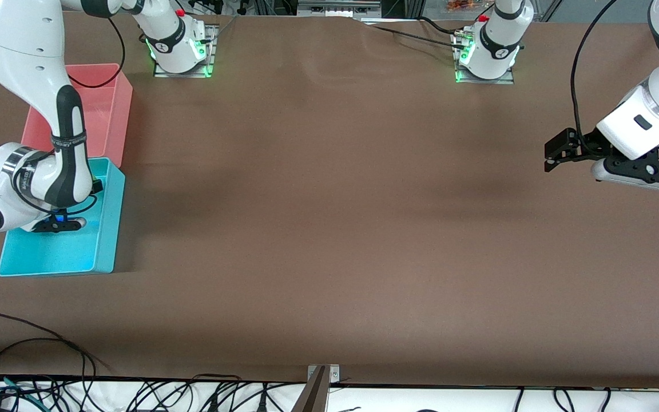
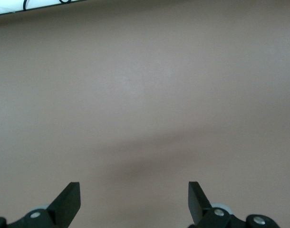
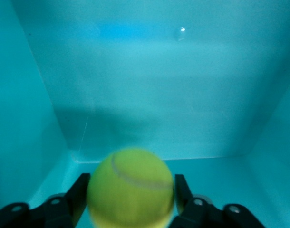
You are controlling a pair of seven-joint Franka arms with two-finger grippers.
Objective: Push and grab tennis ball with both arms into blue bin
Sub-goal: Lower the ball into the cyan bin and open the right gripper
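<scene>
The right arm bends down at its own end of the desk, its pincer (image 3: 130, 202) lowered, with the fingers (image 3: 78, 194) close along either side of what sits between them. The left arm waits raised over its end, its pincer (image 1: 552, 155) spread wide and empty.

A pink bin (image 1: 106, 103) sits in the upper left of the frame on the brown table (image 1: 335, 229). Black cables (image 1: 38, 355) loop along the bottom edge, and a metal bracket (image 1: 322, 375) stands at bottom centre.
</scene>
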